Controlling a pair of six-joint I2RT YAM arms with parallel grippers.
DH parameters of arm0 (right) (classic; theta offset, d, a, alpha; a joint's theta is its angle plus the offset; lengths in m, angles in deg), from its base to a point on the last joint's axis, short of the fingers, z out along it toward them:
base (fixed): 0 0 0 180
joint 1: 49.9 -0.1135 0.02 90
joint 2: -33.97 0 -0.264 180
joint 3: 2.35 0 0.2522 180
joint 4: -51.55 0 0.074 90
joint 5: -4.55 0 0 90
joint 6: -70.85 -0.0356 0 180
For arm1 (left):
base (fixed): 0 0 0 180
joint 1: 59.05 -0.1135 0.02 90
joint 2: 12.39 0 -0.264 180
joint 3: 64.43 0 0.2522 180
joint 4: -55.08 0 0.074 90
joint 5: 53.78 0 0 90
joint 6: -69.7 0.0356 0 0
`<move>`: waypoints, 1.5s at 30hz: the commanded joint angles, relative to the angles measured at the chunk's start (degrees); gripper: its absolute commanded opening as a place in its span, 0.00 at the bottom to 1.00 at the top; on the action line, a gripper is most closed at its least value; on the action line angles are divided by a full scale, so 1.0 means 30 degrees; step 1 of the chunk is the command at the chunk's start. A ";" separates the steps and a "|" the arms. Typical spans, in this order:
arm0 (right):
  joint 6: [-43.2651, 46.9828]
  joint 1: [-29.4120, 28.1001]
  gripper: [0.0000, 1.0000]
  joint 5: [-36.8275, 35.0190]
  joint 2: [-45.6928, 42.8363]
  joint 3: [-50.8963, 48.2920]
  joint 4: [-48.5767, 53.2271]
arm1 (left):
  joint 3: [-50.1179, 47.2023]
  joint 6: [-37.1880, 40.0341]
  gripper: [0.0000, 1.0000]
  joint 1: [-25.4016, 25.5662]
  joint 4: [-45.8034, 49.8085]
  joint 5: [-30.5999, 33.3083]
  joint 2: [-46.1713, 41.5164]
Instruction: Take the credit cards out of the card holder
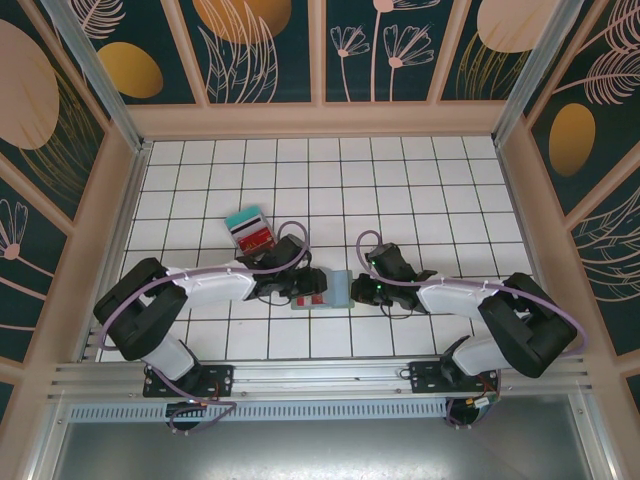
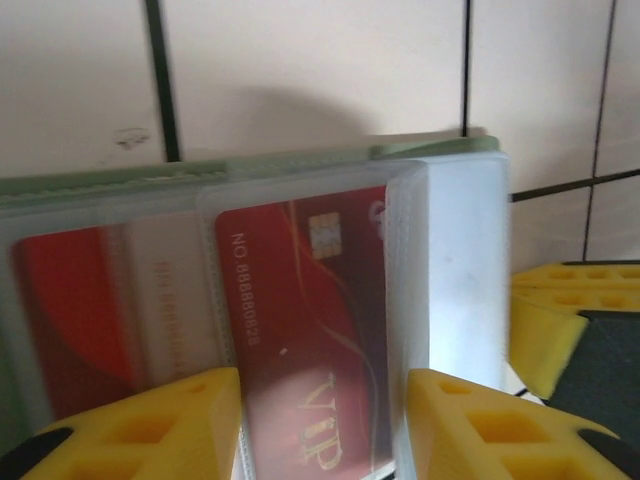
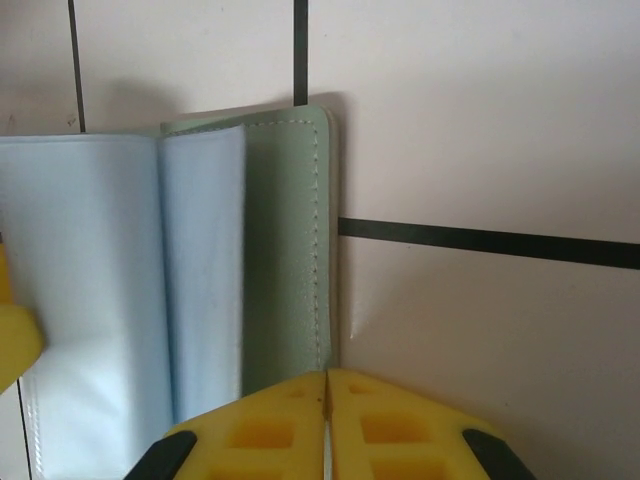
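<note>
Both arms engaged, we find: right gripper [image 3: 327, 390] closed, steadying wallet [image 3: 285, 250]; left gripper [image 2: 325, 390] parted astride pocketed red card [image 2: 300, 310].

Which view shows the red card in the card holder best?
Left wrist: the red card shows chip and VIP lettering through its pocket. Top external gives a tiny red patch; right wrist, the card holder's blue pockets.

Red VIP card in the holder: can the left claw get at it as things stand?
Probably yes: the left claw straddles the red VIP card, jaws apart, though a clear sleeve of the card holder seems to cover it.
</note>
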 commanded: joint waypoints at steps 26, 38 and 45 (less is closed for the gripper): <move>-0.0678 0.0396 0.26 -0.1878 -0.2232 0.1229 0.2180 | 0.1427 0.3138 0.25 -0.0629 0.3247 0.1642 -0.1298; -0.1508 -0.0830 0.15 0.1710 0.0967 0.3725 -0.0465 | -0.1376 0.3456 0.10 -0.2222 0.1669 -0.0087 -0.1800; -0.2062 -0.1458 0.15 0.3090 0.3230 0.4299 -0.1861 | -0.1855 0.3292 0.09 -0.2208 0.0845 -0.0495 -0.1710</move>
